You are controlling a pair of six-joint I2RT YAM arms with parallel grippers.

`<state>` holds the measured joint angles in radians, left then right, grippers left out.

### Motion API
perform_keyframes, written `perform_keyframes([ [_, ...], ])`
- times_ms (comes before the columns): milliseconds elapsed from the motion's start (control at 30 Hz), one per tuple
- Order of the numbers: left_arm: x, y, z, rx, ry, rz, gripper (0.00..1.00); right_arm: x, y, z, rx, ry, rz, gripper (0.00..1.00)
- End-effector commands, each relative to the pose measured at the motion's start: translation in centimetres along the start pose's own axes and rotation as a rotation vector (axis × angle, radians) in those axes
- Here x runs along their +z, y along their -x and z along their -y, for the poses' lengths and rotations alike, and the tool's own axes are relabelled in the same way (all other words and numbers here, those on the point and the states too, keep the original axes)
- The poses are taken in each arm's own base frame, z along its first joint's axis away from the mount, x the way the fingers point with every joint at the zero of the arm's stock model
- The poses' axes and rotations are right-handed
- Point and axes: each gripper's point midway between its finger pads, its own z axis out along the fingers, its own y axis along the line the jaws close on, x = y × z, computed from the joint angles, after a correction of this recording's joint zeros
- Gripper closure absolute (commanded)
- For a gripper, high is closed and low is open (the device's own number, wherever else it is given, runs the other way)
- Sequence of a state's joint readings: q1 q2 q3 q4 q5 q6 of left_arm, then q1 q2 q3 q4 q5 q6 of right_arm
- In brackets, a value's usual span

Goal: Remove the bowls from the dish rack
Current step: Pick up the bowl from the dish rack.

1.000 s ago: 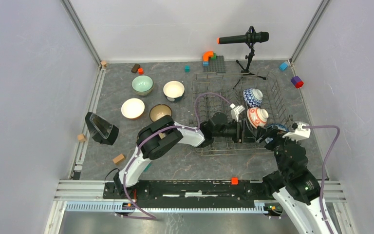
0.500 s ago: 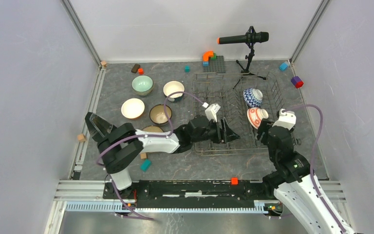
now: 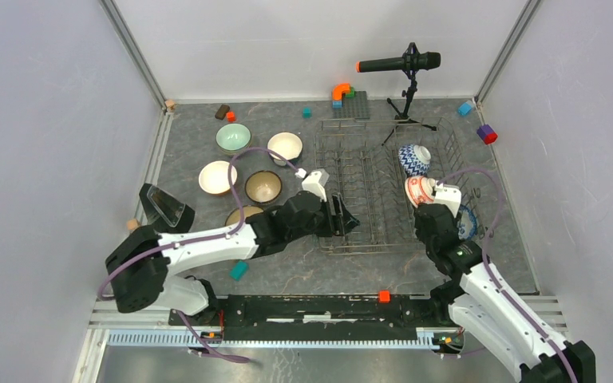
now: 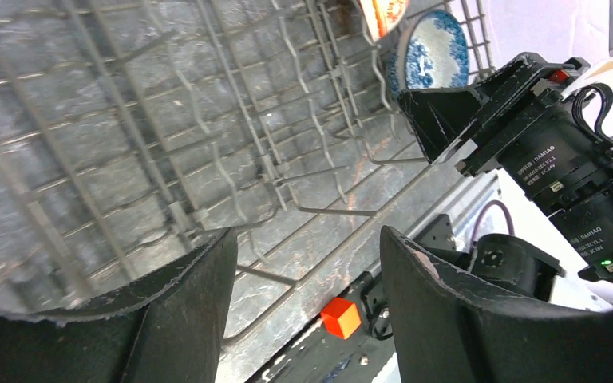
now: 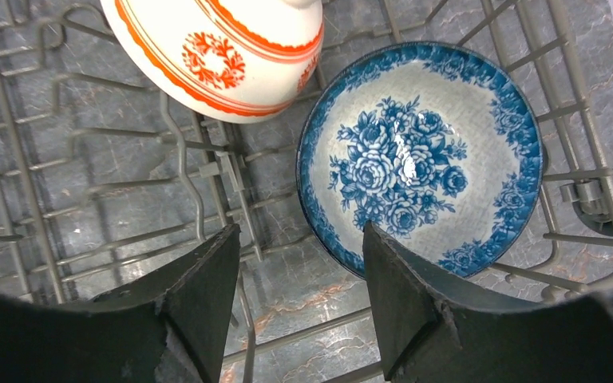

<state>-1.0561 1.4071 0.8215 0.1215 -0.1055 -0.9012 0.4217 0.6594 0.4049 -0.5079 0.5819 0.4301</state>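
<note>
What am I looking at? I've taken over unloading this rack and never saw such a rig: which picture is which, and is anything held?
These are two white-and-black robot arms at the grey table's near edge, each ending in a two-finger pincer. The wide picture looks down from above; the other two come from cameras on the left and right wrists, black fingers at the bottom. The grey wire dish rack holds three: a blue-white zigzag bowl, a red-and-white patterned bowl and a blue floral bowl. Others, like the pale green bowl, stand on the table left of it. The left pincer is over the rack's near left corner, the right pincer over the floral bowl's rim; both are open, holding nothing.
</note>
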Motion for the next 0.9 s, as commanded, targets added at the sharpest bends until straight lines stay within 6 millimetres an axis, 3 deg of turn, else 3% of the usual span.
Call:
perform_keyframes([
  [0, -2.0, 0.5, -2.7, 0.079, 0.101, 0.044, 0.28, 0.9, 0.0, 0.1, 0.019, -0.039, 0.02, 0.37],
  [200, -3.6, 0.4, -4.2, 0.083, 0.129, 0.07, 0.28, 2.0, -1.6, 0.6, 0.019, -0.093, -0.01, 0.43],
  [500, -5.7, 1.3, -5.5, 0.095, 0.163, 0.129, 0.27, 2.4, -2.1, 1.2, 0.003, -0.135, -0.015, 0.58],
  [867, -6.1, 1.2, -6.3, 0.105, 0.187, 0.138, 0.27, 2.7, -2.5, 0.9, -0.023, -0.117, -0.04, 0.78],
])
